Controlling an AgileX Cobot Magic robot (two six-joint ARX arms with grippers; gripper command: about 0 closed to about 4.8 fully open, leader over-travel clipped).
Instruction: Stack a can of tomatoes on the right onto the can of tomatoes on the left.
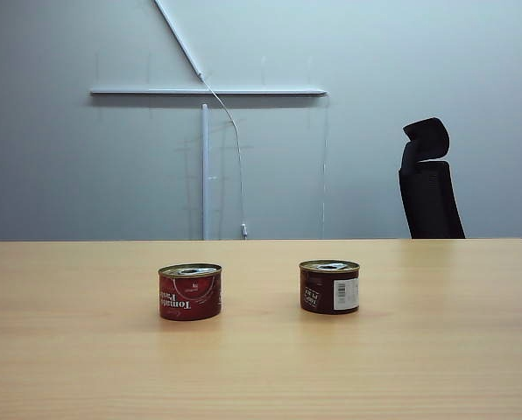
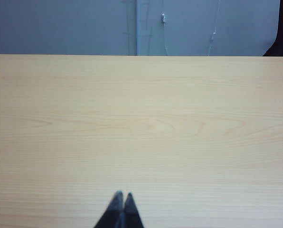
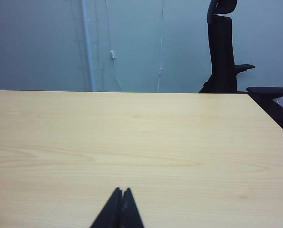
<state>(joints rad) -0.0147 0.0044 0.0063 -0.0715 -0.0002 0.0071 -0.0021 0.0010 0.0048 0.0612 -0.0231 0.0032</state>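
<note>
In the exterior view two tomato cans stand upright and well apart on the wooden bench (image 1: 68, 350): the left can (image 1: 190, 292) with a red label and the right can (image 1: 329, 286) with a darker label and a white barcode panel. Both carry closed metal lids, so their contents cannot be seen. Neither pincer appears here. A black chair (image 1: 429, 179) stands behind the bench. In the left wrist view the left pincer (image 2: 122, 195) hangs over bare bench, its tips pressed together and holding nothing; no can lies ahead of it. In the right wrist view the right pincer (image 3: 122, 191) is likewise closed and empty above bare wood, no can before it.
</note>
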